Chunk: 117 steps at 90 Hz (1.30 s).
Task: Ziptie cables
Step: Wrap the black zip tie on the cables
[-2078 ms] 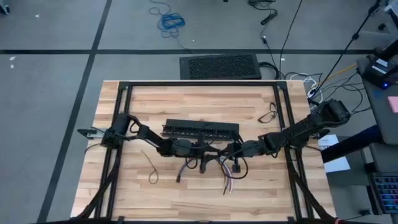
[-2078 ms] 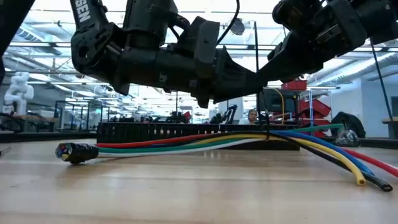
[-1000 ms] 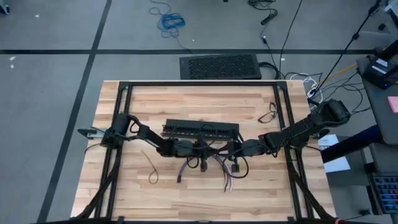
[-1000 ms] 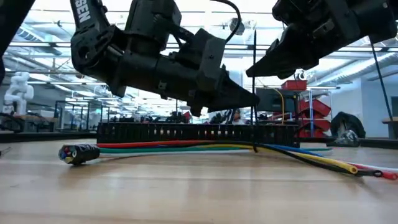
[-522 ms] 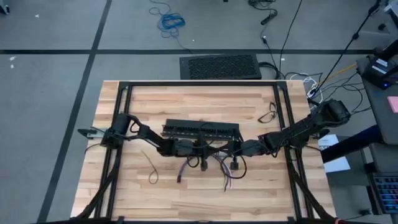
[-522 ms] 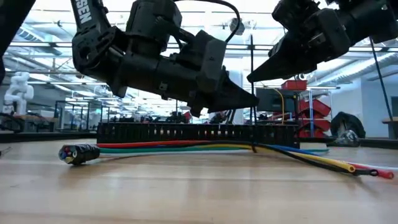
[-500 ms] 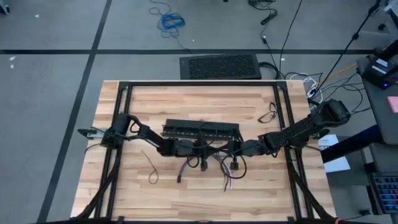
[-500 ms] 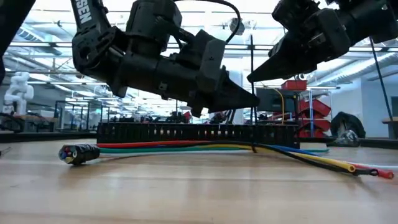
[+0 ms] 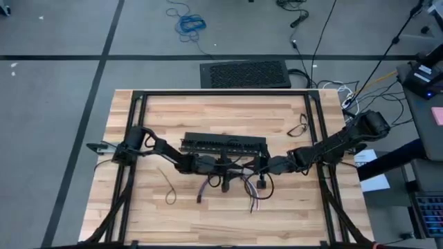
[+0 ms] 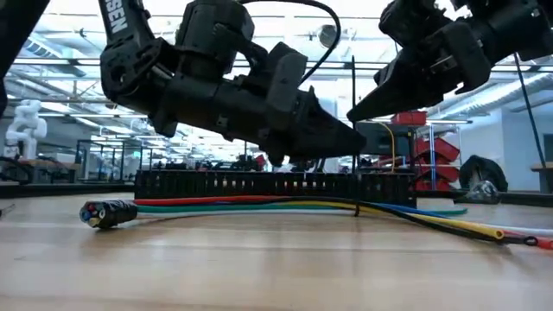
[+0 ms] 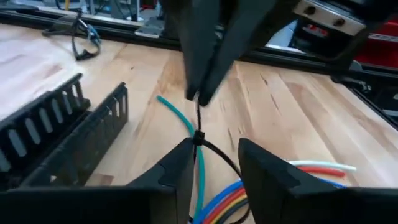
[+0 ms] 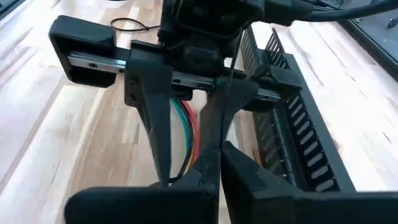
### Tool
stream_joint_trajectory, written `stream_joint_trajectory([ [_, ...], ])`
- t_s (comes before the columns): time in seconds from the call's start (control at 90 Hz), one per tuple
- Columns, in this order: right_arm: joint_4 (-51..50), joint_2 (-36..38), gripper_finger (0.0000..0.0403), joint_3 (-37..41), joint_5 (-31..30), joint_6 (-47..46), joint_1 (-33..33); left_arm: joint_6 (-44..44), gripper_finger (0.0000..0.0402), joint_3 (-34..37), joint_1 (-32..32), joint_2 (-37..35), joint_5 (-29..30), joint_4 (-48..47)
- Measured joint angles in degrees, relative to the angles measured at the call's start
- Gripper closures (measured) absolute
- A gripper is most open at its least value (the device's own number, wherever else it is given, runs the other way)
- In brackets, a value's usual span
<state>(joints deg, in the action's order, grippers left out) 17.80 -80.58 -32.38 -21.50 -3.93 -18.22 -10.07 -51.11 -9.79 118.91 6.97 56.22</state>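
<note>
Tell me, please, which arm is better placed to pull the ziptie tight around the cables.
The right. The right gripper is shut on the upright tail of the ziptie, directly above its loop around the cables. The left gripper is open, straddling the bundle and holding nothing.

Grey floor (image 9: pixel 62 97) around the table, split by dark seam lines. Blue cable coil (image 9: pixel 190 24) lay on the floor beyond the table's far edge, with a black ribbed mat (image 9: pixel 245 74) just past that edge. Black cables ran over the floor at the far right. Cluttered bench (image 9: pixel 423 76) to the right, with white papers (image 9: pixel 370 173) beside it. Low view showed a bright open lab: ceiling beams and lights (image 10: pixel 60 73), a white robot figure (image 10: pixel 23 121) far left, red racking (image 10: pixel 428 151) at the right, and a monitor (image 10: pixel 380 138) nearby.
</note>
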Motion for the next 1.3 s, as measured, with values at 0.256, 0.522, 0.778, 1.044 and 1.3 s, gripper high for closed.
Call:
stream_joint_trajectory([
  [0.256,-0.2,0.0,0.0403,0.0,0.9,0.3,-0.4,0.0,0.0277,0.0,0.6,0.0,0.8,1.7],
  [0.522,0.4,0.0,0.0403,0.0,2.1,0.7,-0.4,1.7,0.0298,0.0,0.8,0.0,2.2,1.3],
  [0.778,0.8,0.0,0.0403,0.0,2.0,1.0,-0.4,3.1,0.0361,0.0,0.8,0.0,2.2,1.6],
  [1.044,2.2,0.1,0.0403,0.1,0.4,2.3,-0.4,2.9,0.0396,-0.1,0.7,-0.2,3.3,0.4],
  [1.3,1.9,2.5,0.0402,0.2,-2.2,3.6,-0.7,1.4,0.0399,-0.3,0.7,-0.3,4.0,-0.6],
])
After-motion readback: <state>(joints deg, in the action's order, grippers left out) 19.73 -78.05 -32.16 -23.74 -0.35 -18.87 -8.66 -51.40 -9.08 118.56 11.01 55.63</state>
